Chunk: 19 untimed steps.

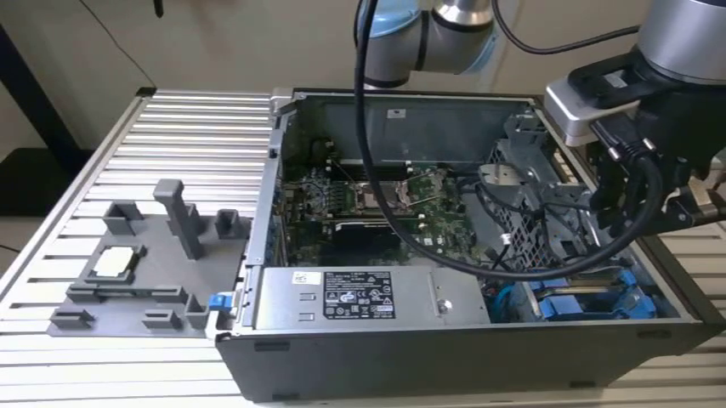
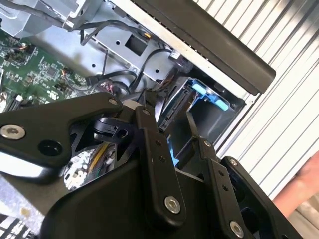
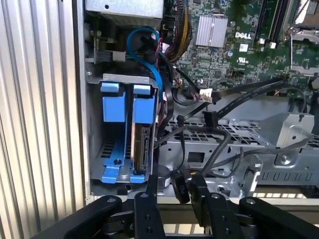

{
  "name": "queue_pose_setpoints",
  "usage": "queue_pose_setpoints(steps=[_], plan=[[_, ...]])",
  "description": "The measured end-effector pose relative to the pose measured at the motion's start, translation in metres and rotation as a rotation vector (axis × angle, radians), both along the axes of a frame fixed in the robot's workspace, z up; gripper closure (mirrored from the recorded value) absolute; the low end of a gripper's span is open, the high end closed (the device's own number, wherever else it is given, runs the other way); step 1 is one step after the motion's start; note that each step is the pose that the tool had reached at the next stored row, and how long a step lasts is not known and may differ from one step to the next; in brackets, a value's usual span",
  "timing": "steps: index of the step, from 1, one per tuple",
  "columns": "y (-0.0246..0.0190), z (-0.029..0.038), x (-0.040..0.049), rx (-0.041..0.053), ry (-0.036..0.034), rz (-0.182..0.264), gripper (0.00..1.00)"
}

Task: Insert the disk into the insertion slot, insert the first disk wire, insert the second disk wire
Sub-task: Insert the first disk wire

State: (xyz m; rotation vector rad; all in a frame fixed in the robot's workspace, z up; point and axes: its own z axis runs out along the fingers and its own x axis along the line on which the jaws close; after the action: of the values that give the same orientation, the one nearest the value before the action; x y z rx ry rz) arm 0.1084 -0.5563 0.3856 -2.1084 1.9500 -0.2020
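Observation:
The disk (image 3: 143,149) stands on edge inside the insertion slot (image 3: 89,124), between bright blue fittings (image 3: 112,107). In the exterior view the slot (image 1: 590,302) is at the open case's front corner, on that view's right, under the arm's wrist (image 1: 669,127). My gripper (image 3: 174,181) hovers just outside the slot's open end with its fingers (image 3: 151,191) apart. A black wire connector (image 3: 179,186) hangs in the gap, closer to one finger and not clamped. In the second wrist view the gripper (image 2: 168,113) points at the disk's end (image 2: 169,107).
A grey power supply box (image 1: 357,297) with a sticker lies beside the slot. The green motherboard (image 1: 363,195) and a perforated metal cage (image 3: 239,134) with loose black cables fill the case. A grey parts fixture (image 1: 136,263) sits on the slatted table. What looks like a person's hand (image 2: 304,191) is nearby.

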Motion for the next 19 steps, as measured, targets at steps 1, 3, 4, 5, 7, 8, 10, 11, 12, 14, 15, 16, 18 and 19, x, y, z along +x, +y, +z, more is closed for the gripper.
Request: queue_pose_setpoints(steps=[1, 3, 4, 5, 7, 8, 10, 11, 12, 14, 15, 16, 18, 19], plan=[[0.0001, -0.0003, -0.0002, -0.0056, -0.0025, 0.0, 0.6], [0.0003, -0.0005, -0.0002, -0.0141, -0.0031, 0.001, 0.6], [0.0004, -0.0006, -0.0003, -0.0169, -0.0031, 0.001, 0.6], [0.0004, -0.0006, -0.0003, -0.0192, -0.0031, 0.0, 0.6], [0.0006, -0.0006, -0.0006, -0.0217, -0.0031, 0.0, 0.6], [0.0007, -0.0006, -0.0009, -0.0224, -0.0031, 0.0, 0.6], [0.0011, -0.0006, -0.0017, -0.0235, -0.0032, 0.0, 0.6], [0.0013, -0.0006, -0.0024, -0.024, -0.0033, 0.0, 0.6], [0.0016, -0.0006, -0.0031, -0.0245, -0.0035, 0.0, 0.6], [0.002, -0.0007, -0.0044, -0.025, -0.0048, 0.0, 0.6], [0.0021, -0.0007, -0.0049, -0.025, -0.0055, 0.0, 0.6], [0.0022, -0.0008, -0.0049, -0.025, -0.0063, 0.0, 0.6], [0.0028, -0.0006, -0.0049, -0.029, -0.0082, 0.001, 0.6], [0.0032, -0.0007, -0.005, -0.0324, -0.0104, 0.001, 0.6]])
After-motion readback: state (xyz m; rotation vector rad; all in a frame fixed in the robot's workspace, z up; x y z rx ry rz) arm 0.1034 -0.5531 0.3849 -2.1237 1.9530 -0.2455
